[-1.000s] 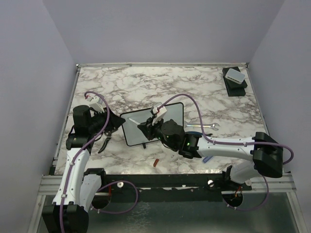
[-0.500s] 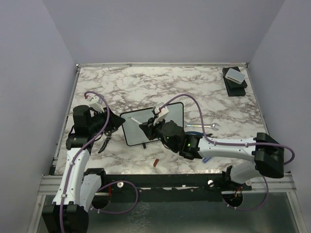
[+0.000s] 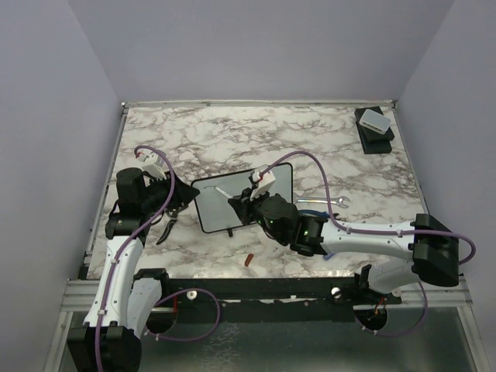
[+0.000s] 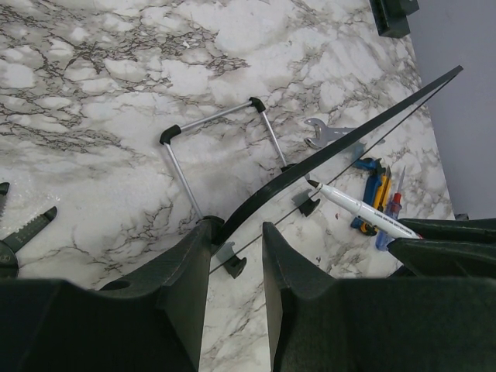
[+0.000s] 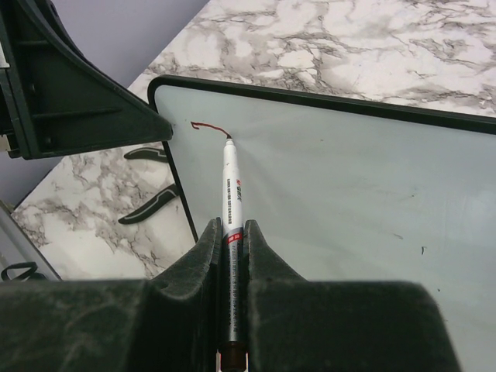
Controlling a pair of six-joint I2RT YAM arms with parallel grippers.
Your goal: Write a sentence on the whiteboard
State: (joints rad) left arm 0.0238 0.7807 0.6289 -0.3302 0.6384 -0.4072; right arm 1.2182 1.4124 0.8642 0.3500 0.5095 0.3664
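On the marbled worktop point(image 3: 194, 132) the whiteboard point(image 3: 221, 205) is stood at centre, its 9 o'clock edge straddled by the left tool point(image 4: 236, 232), clamping not discernible. A marker point(image 5: 230, 178) is gripped by the right tool point(image 5: 232, 232); only one red stroke point(image 5: 208, 125) is drawn at 10 o'clock, so nearly all the writing is judged left

Soft, even light falls from above. In the overhead view the grey-veined white marble tabletop point(image 3: 232, 132) is bright, with only faint shadows under the arms, and the picture darkens around the arm bases. Each wrist view blurs its own gripper: the left gripper point(image 4: 236, 226) and the right gripper point(image 5: 232, 226) fill the lower frame as soft black masses. Beyond the right fingertips the slim white marker pen point(image 5: 232, 182) sharpens toward its tip. The small white board with a thin black frame point(image 5: 349, 178) takes a pale blue-green cast. Beyond the left fingertips its edge is crisp and throws a soft grey shadow.
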